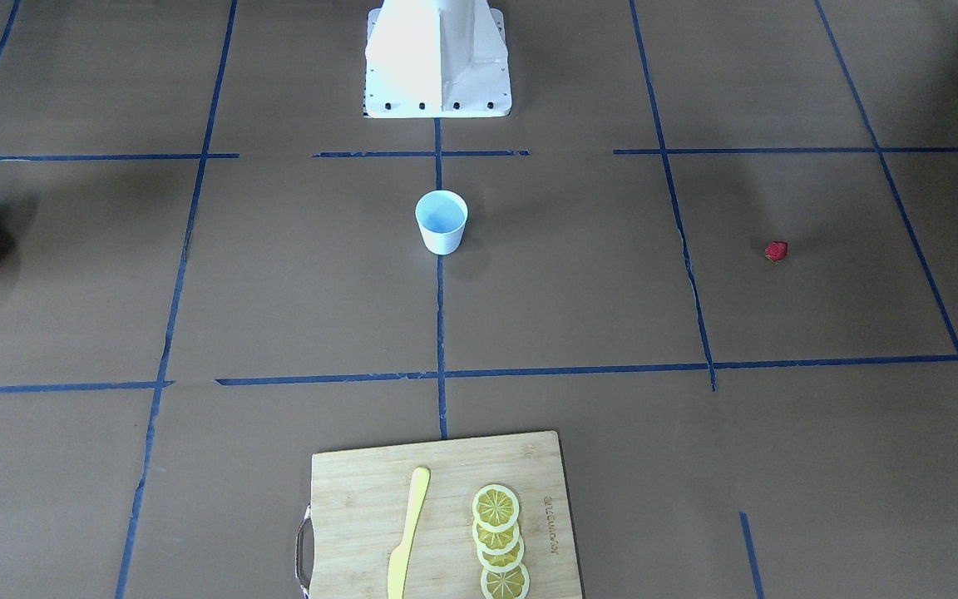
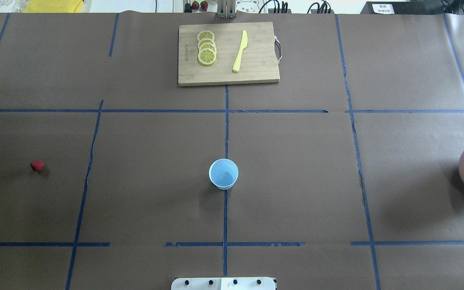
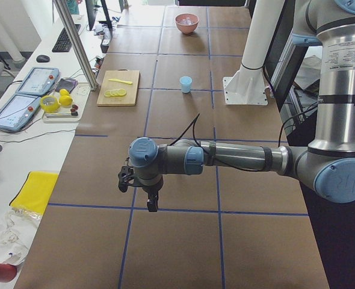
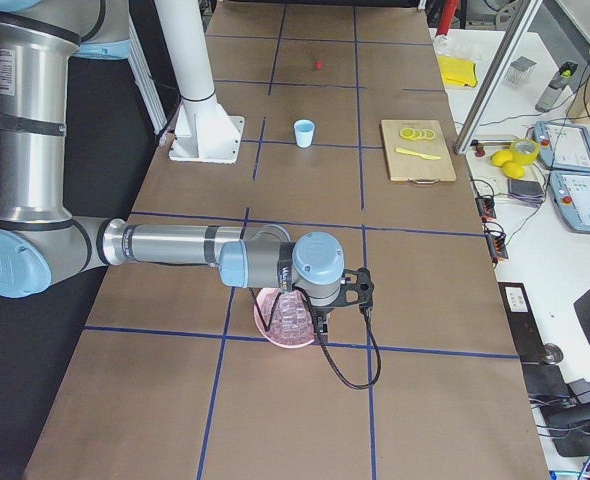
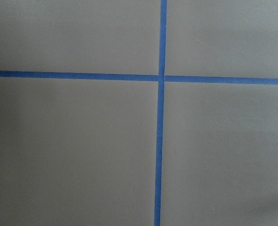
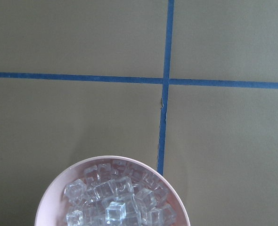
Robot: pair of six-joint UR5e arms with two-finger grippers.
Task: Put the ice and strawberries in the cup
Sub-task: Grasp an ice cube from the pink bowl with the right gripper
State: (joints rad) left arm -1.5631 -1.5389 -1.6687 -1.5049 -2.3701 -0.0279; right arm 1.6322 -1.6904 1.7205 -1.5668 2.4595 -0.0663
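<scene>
A mark printed along the board's [image 1: 362,499] edge is too small to be read. Ice [image 6: 113,207] is seen in the bowl [image 6: 52,195] beneath the right gripper [image 4: 321,330] (cubes are shown clearly only in its wrist view). The cup [image 2: 223,174] is set well apart from both grippers, with the strawberry [image 2: 37,165] towards the left gripper [image 3: 152,203]. Both grippers are open.
</scene>
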